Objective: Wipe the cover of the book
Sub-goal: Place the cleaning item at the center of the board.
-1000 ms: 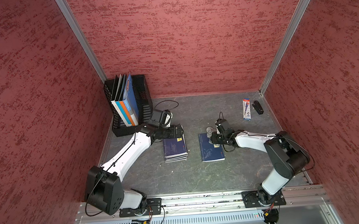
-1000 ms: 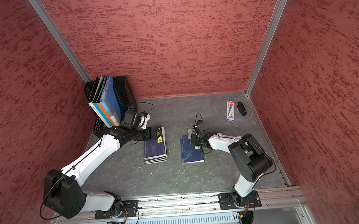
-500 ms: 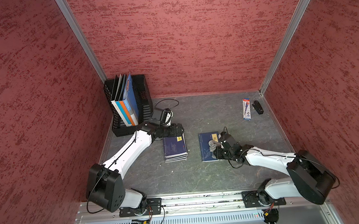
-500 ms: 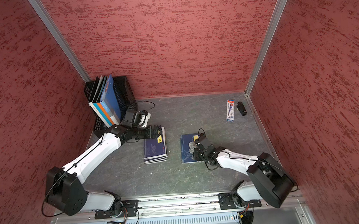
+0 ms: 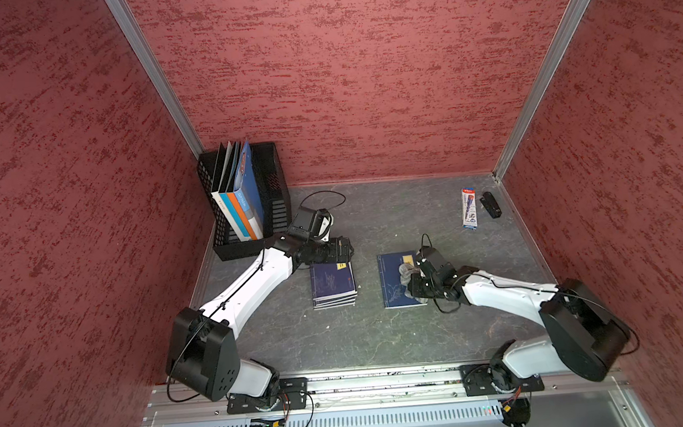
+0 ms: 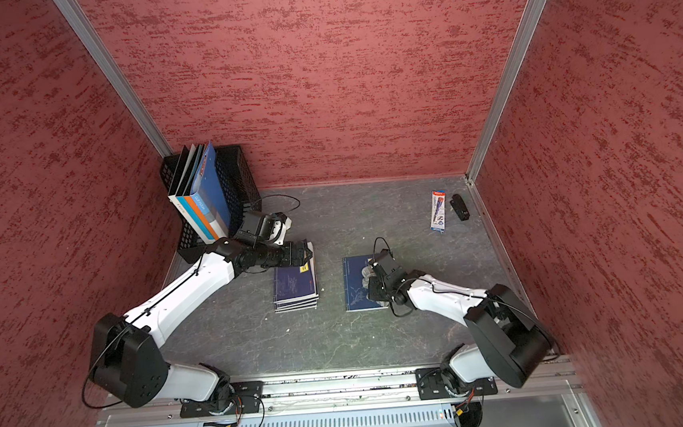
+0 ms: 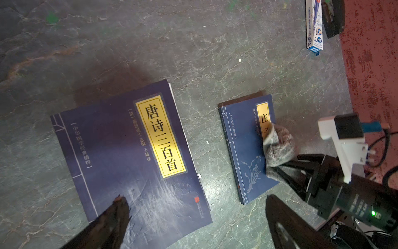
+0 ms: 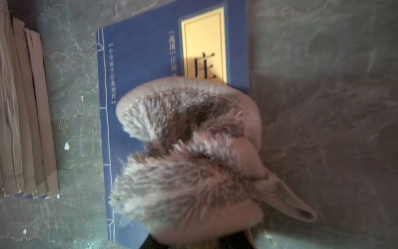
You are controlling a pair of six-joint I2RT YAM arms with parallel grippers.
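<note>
A single blue book with a yellow title label lies flat, right of centre. My right gripper is shut on a grey fluffy cloth that rests on the right half of the cover. In the right wrist view the cloth hides the jaws. My left gripper hangs open over the far end of a stack of dark blue books, with nothing between its fingers.
A black mesh file basket with upright folders stands in the back left corner. A pen box and a small black object lie at the back right. Red walls close in three sides.
My right gripper has slid the cloth from the book's far end toward its middle, and the arm has stretched out low to the right. The left arm has barely moved.
</note>
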